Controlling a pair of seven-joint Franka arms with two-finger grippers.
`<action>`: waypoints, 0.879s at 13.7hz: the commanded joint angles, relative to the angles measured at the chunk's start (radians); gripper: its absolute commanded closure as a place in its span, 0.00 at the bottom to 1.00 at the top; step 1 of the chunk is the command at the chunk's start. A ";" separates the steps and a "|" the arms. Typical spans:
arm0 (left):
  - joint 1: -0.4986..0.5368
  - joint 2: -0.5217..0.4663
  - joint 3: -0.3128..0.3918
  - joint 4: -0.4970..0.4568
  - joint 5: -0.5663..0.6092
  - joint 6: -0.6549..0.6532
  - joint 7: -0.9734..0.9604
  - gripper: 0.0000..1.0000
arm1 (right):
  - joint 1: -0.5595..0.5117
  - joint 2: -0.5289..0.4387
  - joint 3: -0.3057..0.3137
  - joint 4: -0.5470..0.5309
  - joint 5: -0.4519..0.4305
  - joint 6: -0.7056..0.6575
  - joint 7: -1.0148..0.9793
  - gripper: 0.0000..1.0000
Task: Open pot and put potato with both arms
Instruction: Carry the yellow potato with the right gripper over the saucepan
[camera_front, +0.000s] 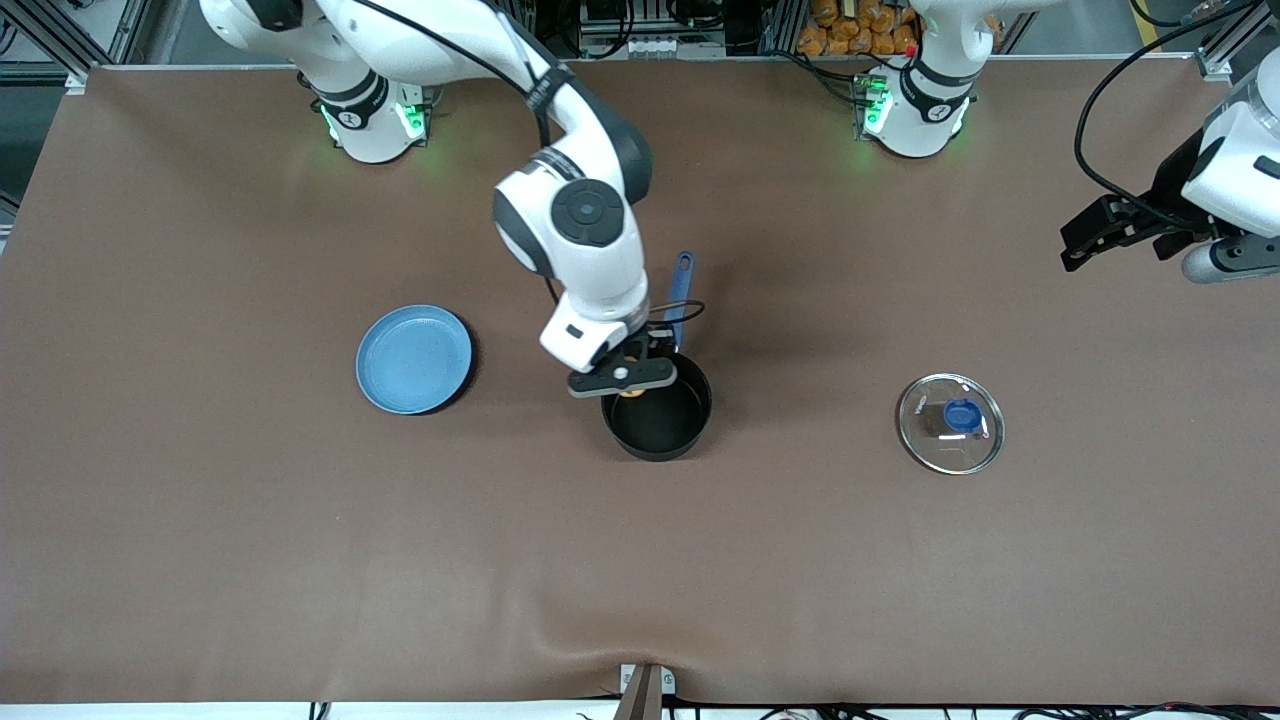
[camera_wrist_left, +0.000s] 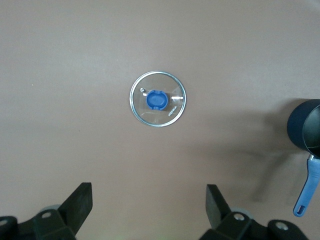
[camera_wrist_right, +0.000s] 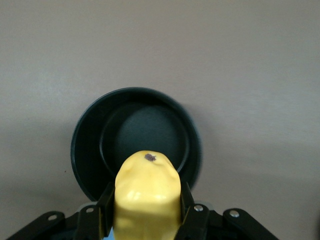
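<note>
The black pot (camera_front: 658, 412) stands open in the middle of the table, its blue handle (camera_front: 680, 292) pointing toward the robots' bases. My right gripper (camera_front: 628, 380) is shut on the yellow potato (camera_wrist_right: 146, 195) and holds it over the pot's rim; the pot (camera_wrist_right: 135, 137) is empty inside. The glass lid (camera_front: 950, 422) with its blue knob lies flat on the table toward the left arm's end. My left gripper (camera_front: 1120, 232) is open and empty, raised near the table's edge; the left wrist view shows the lid (camera_wrist_left: 158, 99) and the pot's edge (camera_wrist_left: 306, 125).
A flat light-blue plate (camera_front: 414, 358) lies beside the pot toward the right arm's end. The brown table cover has a small fold at its front edge (camera_front: 640, 640).
</note>
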 joint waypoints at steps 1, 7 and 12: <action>0.005 -0.018 0.005 -0.004 -0.021 -0.022 0.000 0.00 | 0.052 0.072 -0.047 0.050 -0.013 0.038 0.023 1.00; 0.005 -0.018 0.005 -0.009 -0.021 -0.022 0.002 0.00 | 0.089 0.139 -0.065 0.050 -0.015 0.125 0.084 1.00; 0.005 -0.016 0.006 -0.007 -0.021 -0.022 0.002 0.00 | 0.102 0.182 -0.075 0.049 -0.016 0.200 0.086 1.00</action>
